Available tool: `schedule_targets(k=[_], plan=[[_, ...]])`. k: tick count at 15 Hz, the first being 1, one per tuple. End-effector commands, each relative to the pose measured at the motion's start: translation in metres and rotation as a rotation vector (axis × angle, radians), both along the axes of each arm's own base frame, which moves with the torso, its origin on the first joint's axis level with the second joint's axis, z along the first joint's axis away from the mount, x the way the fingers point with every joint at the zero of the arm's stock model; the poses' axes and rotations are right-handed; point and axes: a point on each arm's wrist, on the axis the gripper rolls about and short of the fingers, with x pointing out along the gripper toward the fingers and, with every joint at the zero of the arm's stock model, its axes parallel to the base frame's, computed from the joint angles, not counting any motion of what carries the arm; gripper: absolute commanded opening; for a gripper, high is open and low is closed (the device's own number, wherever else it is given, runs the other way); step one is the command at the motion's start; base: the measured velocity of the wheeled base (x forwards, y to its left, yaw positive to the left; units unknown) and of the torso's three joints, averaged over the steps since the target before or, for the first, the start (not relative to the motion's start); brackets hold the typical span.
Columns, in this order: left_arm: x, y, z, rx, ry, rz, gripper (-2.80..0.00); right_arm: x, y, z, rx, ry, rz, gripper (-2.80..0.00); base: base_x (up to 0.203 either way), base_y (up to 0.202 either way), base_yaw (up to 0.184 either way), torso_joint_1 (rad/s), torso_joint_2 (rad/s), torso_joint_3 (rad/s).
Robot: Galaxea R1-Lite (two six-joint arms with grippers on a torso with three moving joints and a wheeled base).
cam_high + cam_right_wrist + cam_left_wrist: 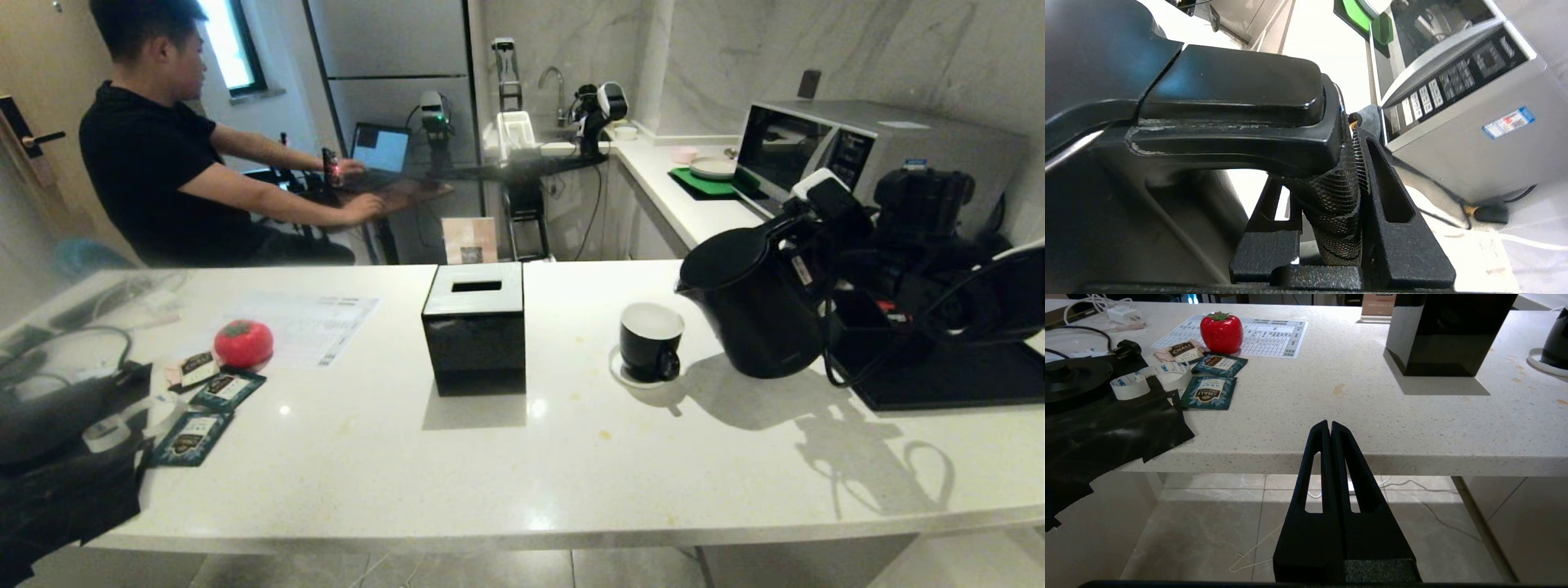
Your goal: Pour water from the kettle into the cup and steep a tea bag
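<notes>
Matte black kettle [755, 314]; glossy black cup [649, 341]; speckled, polished stone table [522, 457]; brushed-metal microwave [878, 147].

Kettle [755, 306]: matte black, tapered body, lid shut; tilted left, pointed spout toward the cup; right part of the counter.
Kettle handle [1331, 204]: clamped in the right gripper [1349, 122], mesh grip between the fingers.
Cup [649, 339]: small glossy black mug, white inside, loop handle facing near; upright on a small white saucer [624, 374], just left of the kettle.
</notes>
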Motion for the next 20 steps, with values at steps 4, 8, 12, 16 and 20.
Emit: schedule_targets(k=[4, 8, 12, 16, 20], plan=[[0.0, 0.0, 0.0, 0.0, 0.0, 0.0, -2.8, 0.005, 0.009, 0.004, -0.031, -0.024, 0.023, -2.8, 0.0, 0.0, 0.0, 0.0, 0.0, 0.0], [0.0, 0.0, 0.0, 0.001, 0.0, 0.0, -2.8, 0.006, 0.015, 0.003, -0.058, -0.023, 0.039, -2.8, 0.0, 0.0, 0.0, 0.0, 0.0, 0.0], [0.0, 0.0, 0.0, -0.001, 0.0, 0.0, -2.8, 0.007, 0.021, 0.002, -0.097, -0.024, 0.055, -2.8, 0.0, 0.0, 0.0, 0.0, 0.0, 0.0], [0.0, 0.0, 0.0, -0.001, 0.0, 0.0, -2.8, 0.007, 0.024, 0.001, -0.119, -0.024, 0.064, -2.8, 0.0, 0.0, 0.0, 0.0, 0.0, 0.0], [0.0, 0.0, 0.0, -0.001, 0.0, 0.001, -2.8, 0.007, 0.025, 0.002, -0.156, -0.027, 0.069, -2.8, 0.0, 0.0, 0.0, 0.0, 0.0, 0.0]])
